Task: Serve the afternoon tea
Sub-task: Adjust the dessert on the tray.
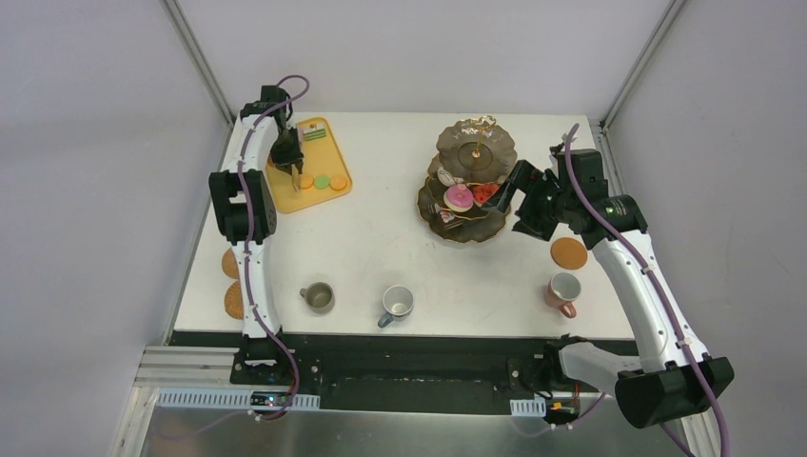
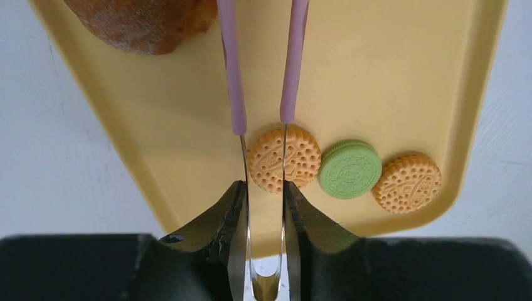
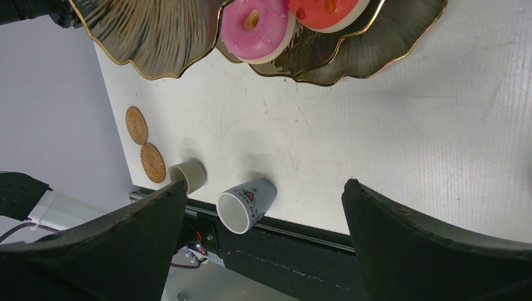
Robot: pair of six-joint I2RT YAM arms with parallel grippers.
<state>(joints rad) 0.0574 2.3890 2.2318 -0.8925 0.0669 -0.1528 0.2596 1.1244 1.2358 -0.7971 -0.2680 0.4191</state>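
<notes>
Left pincer [image 2: 263, 216] clamps pink-handled metal tongs [image 2: 233, 75] over the end orange round macaron [image 2: 266, 164] by the near rim of the yellow rectangular tray [image 2: 408, 69]; one blade sits above its middle, so closing could skid it off-tray.

Macarons [image 2: 349, 169] lie on the tray [image 2: 389, 63], well left of the stand [image 1: 476, 145].

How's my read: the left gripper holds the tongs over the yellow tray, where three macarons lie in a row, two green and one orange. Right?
Not quite. The left gripper does hold the tongs over the yellow tray, and three macarons lie in a row, but only one is green: the green macaron lies between two orange macarons. The left wrist view shows it.
</notes>
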